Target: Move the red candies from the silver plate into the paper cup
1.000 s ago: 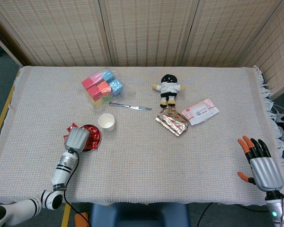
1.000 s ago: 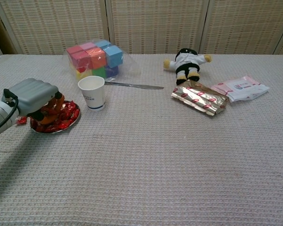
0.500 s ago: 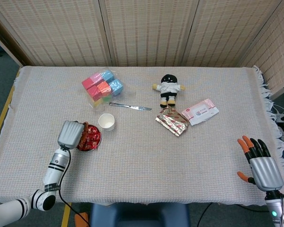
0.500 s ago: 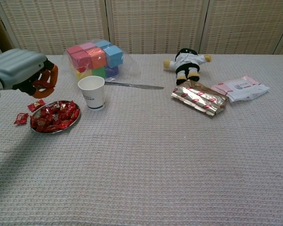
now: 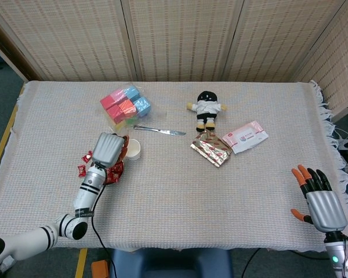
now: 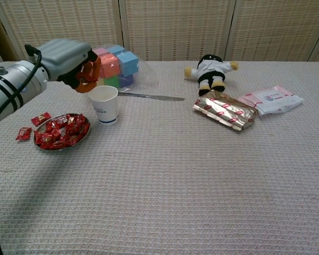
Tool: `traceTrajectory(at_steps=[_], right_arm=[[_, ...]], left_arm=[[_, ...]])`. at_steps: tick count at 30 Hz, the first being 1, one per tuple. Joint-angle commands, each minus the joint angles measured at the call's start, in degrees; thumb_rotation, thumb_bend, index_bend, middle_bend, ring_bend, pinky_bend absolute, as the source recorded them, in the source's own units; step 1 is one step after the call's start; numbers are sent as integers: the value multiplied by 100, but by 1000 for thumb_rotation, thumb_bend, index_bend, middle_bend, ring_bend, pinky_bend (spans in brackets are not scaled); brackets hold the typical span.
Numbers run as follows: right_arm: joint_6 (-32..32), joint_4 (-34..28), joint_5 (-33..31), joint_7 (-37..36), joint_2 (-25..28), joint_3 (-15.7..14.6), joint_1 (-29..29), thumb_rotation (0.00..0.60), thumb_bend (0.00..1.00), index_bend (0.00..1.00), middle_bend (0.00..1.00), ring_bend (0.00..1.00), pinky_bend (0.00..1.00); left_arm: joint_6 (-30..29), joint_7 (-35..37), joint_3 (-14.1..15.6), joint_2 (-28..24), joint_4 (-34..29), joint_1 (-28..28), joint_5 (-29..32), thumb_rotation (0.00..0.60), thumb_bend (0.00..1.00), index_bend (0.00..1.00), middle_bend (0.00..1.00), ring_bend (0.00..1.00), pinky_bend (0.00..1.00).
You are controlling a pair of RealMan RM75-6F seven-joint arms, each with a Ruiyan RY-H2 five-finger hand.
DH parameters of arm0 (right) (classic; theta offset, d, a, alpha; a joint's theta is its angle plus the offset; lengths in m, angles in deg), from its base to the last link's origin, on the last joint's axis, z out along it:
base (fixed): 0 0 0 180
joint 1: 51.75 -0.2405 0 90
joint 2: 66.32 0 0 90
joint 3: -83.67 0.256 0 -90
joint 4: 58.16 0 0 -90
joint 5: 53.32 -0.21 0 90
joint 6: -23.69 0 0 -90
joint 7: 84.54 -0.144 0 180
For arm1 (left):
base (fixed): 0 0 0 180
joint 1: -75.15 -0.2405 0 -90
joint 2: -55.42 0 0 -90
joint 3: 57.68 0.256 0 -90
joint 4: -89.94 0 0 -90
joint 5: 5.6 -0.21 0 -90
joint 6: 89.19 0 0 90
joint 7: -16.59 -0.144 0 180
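Best to centre the left hand (image 6: 77,64) squarely over the cup (image 6: 104,104) before letting go, low enough that nothing bounces out. Hangs just above and left of the cup's rim now, fingers (image 6: 88,75) curled in, apparently around candy, though not clearly seen. Right hand (image 5: 319,200) idle, fingers apart. More candies (image 6: 64,130) on the plate (image 6: 41,145), a few loose beside it.

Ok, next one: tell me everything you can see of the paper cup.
The paper cup is white, with a dark band near its base and small print on its side. It stands upright on the cloth-covered table, mouth open, between the silver plate and the bag of coloured blocks. Its inside looks empty. The left hand hangs just above its rim, fingers curled; nothing visibly touches the cup.
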Motion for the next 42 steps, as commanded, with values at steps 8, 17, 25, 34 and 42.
traceTrajectory(at_steps=[8, 17, 25, 34, 42], right_arm=[[-37, 8, -28, -62, 41, -6, -6, 600, 0, 0, 0, 0, 56], [17, 11, -18, -104, 63, -6, 21, 600, 0, 0, 0, 0, 56], [8, 3, 30, -100, 59, -25, 9, 600, 0, 0, 0, 0, 59], [52, -23, 167, -35, 25, -79, 16, 600, 0, 0, 0, 0, 58], [-3, -11, 193, -83, 37, -88, -19, 600, 0, 0, 0, 0, 58]], left_arm=[[339, -155, 70, 310, 380, 337, 78, 600, 453, 408, 473, 427, 1000], [356, -21, 112, 188, 297, 289, 114, 600, 440, 284, 356, 343, 1000], [-426, 606, 647, -947, -1265, -718, -185, 600, 395, 96, 154, 222, 1000], [-187, 536, 1053, -956, -1286, -1065, 91, 600, 363, 49, 85, 190, 1000], [63, 208, 1090, -467, -704, -1000, 278, 600, 363, 68, 105, 190, 1000]])
